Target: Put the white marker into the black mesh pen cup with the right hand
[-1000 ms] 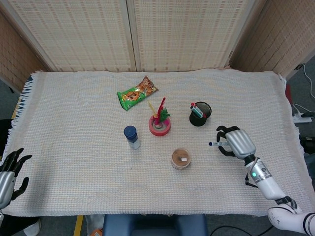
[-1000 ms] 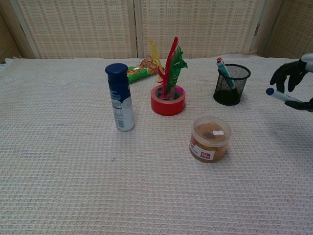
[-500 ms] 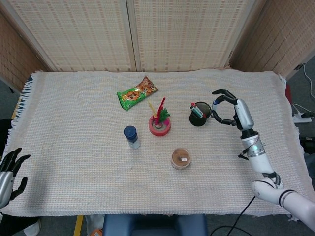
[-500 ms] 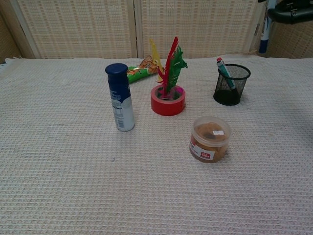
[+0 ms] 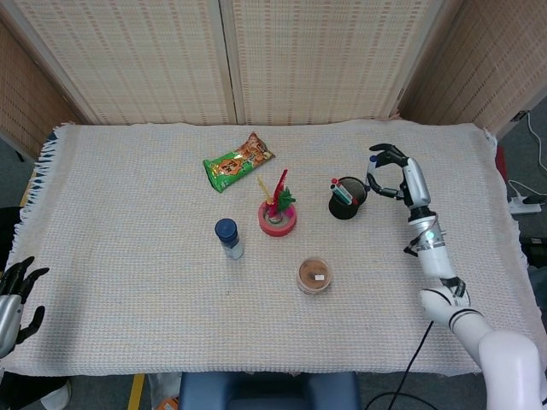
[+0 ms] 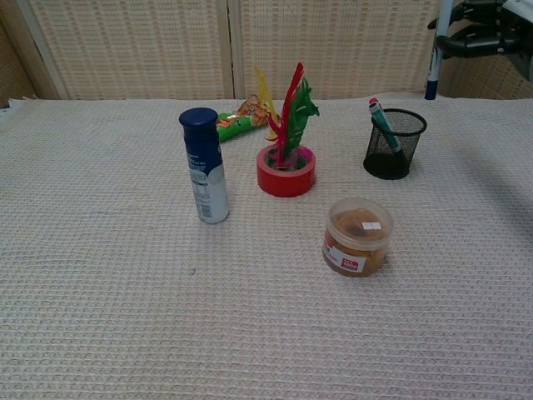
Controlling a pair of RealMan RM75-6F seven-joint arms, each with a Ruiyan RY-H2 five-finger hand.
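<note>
One white marker [image 6: 435, 52], upright, is clamped in the right hand's [image 5: 397, 176] fingers just right of the single pen cup [image 6: 394, 143], which holds two markers. Left of the cup stand one tape roll [image 6: 286, 171], one bottle [image 6: 204, 165] and one jar [image 6: 357, 237]; the left hand's [image 5: 15, 290] fingers are apart.

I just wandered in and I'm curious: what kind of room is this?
Probably a robot test or demo setup, not a home: a table under a woven cloth, woven screen panels behind, and a robot hand among staged odds and ends.

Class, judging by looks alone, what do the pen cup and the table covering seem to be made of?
Pen cup: probably metal mesh, matte black; the markers inside show through its fine grid wall.
Table covering: woven cloth, off-white and matte; a waffle-like weave covers it, with a fringed left edge in the head view.
</note>
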